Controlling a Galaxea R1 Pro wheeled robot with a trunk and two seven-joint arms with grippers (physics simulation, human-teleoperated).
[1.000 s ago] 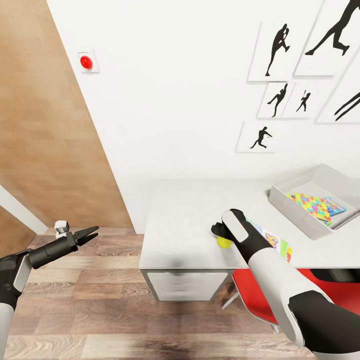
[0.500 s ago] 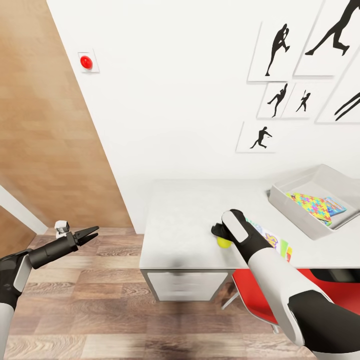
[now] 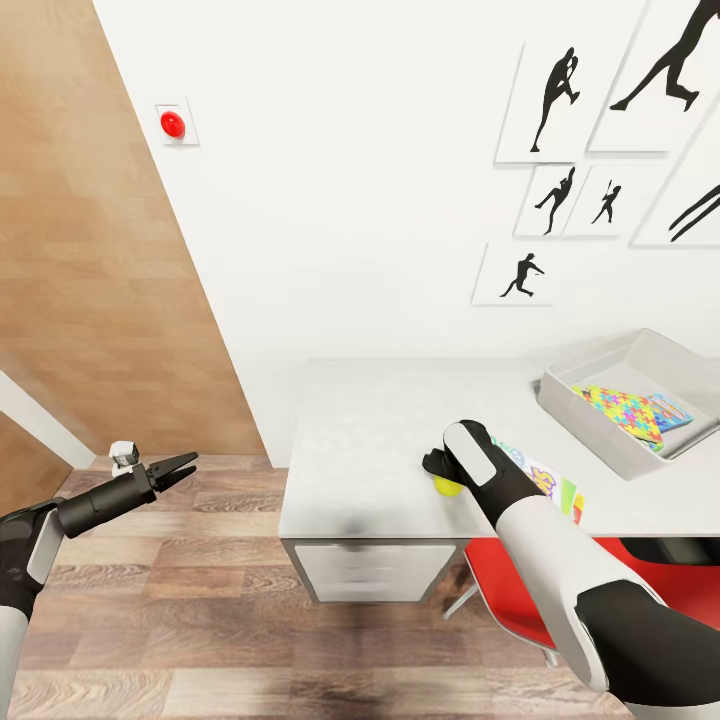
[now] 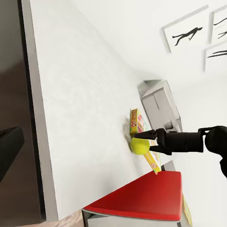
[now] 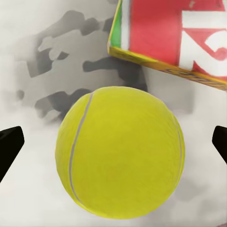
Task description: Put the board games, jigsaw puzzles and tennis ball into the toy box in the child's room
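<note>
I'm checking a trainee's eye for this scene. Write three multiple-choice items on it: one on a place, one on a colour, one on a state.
1. Where does the tennis ball lie?
A. on the table, beside a game carton
B. in the toy box
C. on the floor

2. What colour is the chair seat?
A. blue
B. red
C. green

3. How is the right gripper placed?
A. shut on the ball
B. open, fingers either side of the ball
C. open above the toy box

Answers:
1 A, the right wrist view shows the ball on the table next to the carton's edge.
2 B, the left wrist view shows a red seat.
3 B, the right wrist view shows a gap between each fingertip and the ball.
</note>
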